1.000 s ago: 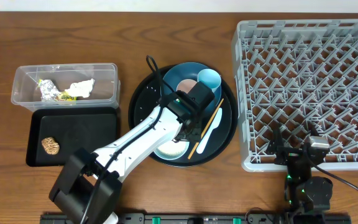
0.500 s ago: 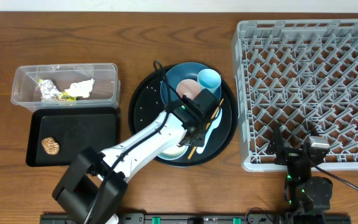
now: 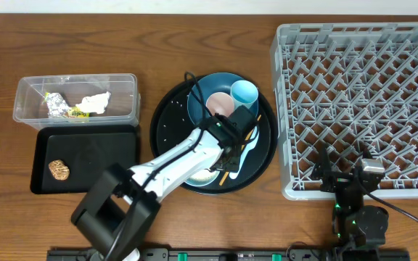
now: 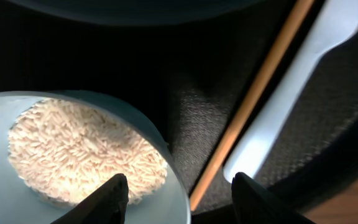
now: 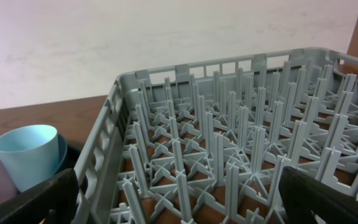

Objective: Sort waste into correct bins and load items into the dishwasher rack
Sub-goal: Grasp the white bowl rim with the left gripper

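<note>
My left gripper [image 3: 227, 154] [image 4: 182, 198] is open and low over the round black tray. Its jaws straddle the right rim of the pale bowl [image 3: 200, 174] [image 4: 166, 186] and the wooden chopstick [image 3: 239, 148] [image 4: 253, 106]. The bowl holds white rice grains [image 4: 86, 149]. The white plastic spoon [image 3: 244, 154] [image 4: 297, 93] lies just right of the chopstick. The pink cup [image 3: 218, 104] and light blue cup [image 3: 244, 93] [image 5: 30, 152] stand on the dark blue dish [image 3: 203, 88]. My right gripper [image 3: 345, 178] [image 5: 179, 208] is open and empty at the front edge of the grey dishwasher rack [image 3: 361, 94] [image 5: 229, 124].
The clear tub [image 3: 31, 90] at the left holds the yellow-silver wrapper [image 3: 56, 107] and white tissue [image 3: 94, 102]. The flat black tray [image 3: 93, 152] in front of it holds the brown cookie lump [image 3: 59, 169]. The round black tray [image 3: 167, 123] sits between bins and rack.
My left gripper has moved down over the bowl rim and chopstick. The right arm has not moved.
</note>
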`<move>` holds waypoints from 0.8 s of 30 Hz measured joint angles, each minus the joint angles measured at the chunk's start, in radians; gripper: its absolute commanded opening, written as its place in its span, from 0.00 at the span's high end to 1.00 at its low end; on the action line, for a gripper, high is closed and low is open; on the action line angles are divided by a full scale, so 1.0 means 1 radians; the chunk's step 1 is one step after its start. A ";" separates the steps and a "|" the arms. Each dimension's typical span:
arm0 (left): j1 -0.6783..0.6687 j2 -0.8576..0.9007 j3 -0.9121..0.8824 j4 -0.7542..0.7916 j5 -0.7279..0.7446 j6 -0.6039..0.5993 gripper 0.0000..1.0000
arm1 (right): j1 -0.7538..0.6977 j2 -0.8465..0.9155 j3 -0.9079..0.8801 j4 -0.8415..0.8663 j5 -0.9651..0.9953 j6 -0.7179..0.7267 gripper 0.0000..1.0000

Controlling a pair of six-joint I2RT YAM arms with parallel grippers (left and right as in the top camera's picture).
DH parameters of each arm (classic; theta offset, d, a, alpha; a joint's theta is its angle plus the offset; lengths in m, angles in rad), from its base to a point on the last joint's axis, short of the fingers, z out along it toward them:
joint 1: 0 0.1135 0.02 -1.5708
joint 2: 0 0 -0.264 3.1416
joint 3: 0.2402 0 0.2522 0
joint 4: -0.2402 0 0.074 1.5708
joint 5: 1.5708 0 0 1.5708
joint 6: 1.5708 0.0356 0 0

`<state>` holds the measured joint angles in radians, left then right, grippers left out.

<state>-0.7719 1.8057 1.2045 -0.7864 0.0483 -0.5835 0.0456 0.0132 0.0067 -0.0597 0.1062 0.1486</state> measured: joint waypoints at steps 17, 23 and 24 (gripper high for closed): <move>0.000 0.014 -0.001 -0.011 -0.023 0.000 0.64 | 0.000 0.000 0.000 0.000 0.000 0.000 0.01; 0.000 0.014 -0.001 -0.013 -0.029 -0.005 0.78 | 0.000 0.000 0.000 0.000 0.000 0.000 0.01; 0.000 0.014 -0.001 -0.012 -0.030 -0.001 0.78 | 0.000 0.000 0.000 0.000 0.000 0.000 0.01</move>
<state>-0.7719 1.8198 1.2034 -0.7986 0.0181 -0.5846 0.0456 0.0132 0.0067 -0.0597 0.1062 0.1486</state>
